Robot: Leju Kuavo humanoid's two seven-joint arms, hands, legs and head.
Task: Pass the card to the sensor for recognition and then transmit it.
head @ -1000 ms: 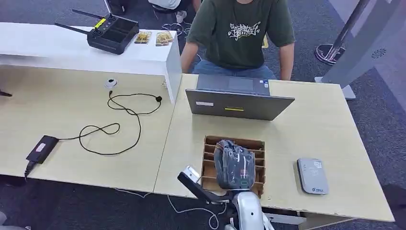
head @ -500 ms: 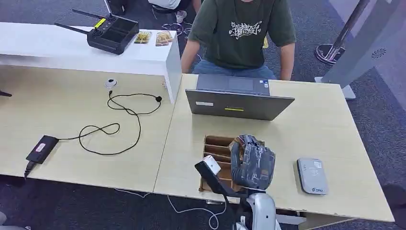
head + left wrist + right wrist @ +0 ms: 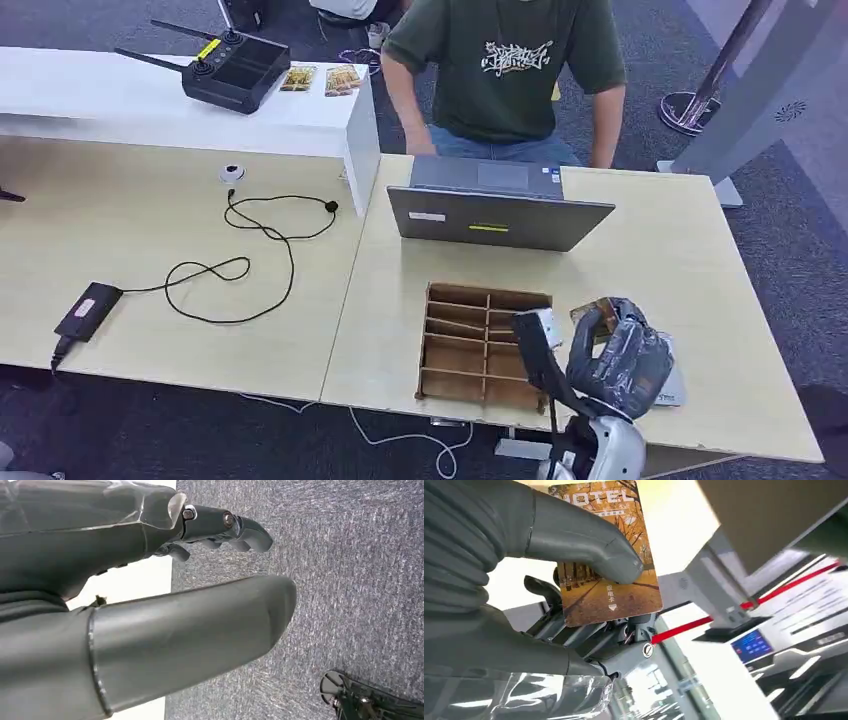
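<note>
At the near edge of the pale wooden table (image 3: 690,290), the right hand (image 3: 620,355) is seen over the flat grey rounded card sensor (image 3: 676,388), most of which is covered by it; one second ago the hand was placed over the brown cardboard divider tray (image 3: 486,346), and half a second ago at the tray's right edge. The orange autumn-scene hotel key card (image 3: 606,555) is pinched between the thumb and the darker fingers (image 3: 540,589) of that hand. The left hand (image 3: 150,580) is seen over grey carpet, fingers apart, nothing held. One sensor, one tray and one held card are counted. Farther back, one open grey laptop (image 3: 497,207) is noted, unchanged. Behind it a person in a dark green printed T-shirt (image 3: 505,65) has shifted slightly.
</note>
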